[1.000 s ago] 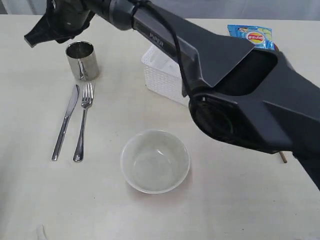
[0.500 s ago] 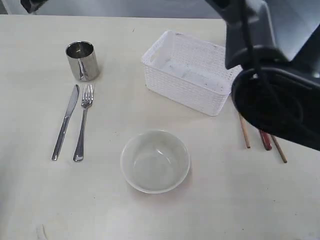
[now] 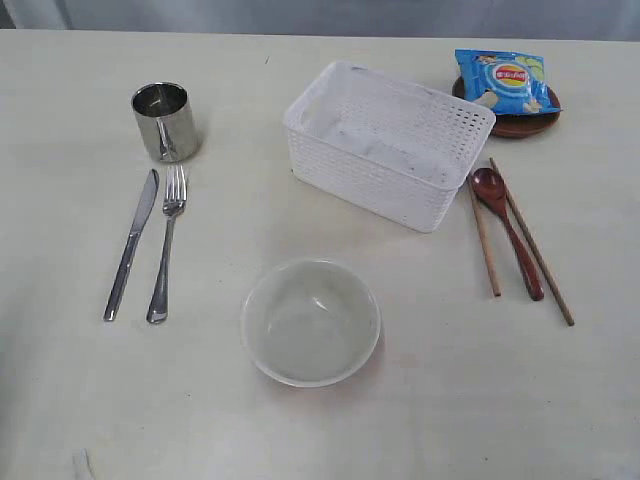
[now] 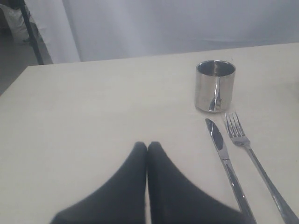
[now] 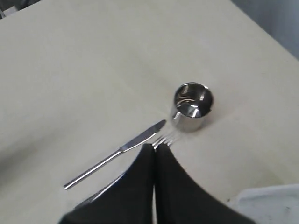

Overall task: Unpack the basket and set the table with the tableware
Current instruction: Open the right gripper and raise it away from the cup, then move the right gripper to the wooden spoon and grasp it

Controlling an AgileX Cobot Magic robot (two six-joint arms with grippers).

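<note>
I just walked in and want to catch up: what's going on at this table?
Nothing is being handled right now. The left hand and right hand are both shut and empty, held back away from the cup, knife and fork. The basket looks empty. The bowl sits by itself, the spoon lies between the chopsticks, and a chip bag rests on the plate.

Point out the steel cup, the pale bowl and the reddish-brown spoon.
steel cup (image 3: 165,124): exterior view, on its side wall.
pale bowl (image 3: 311,323): exterior view, on its bare inner bottom.
reddish-brown spoon (image 3: 512,238): exterior view, on mid-handle.
</note>
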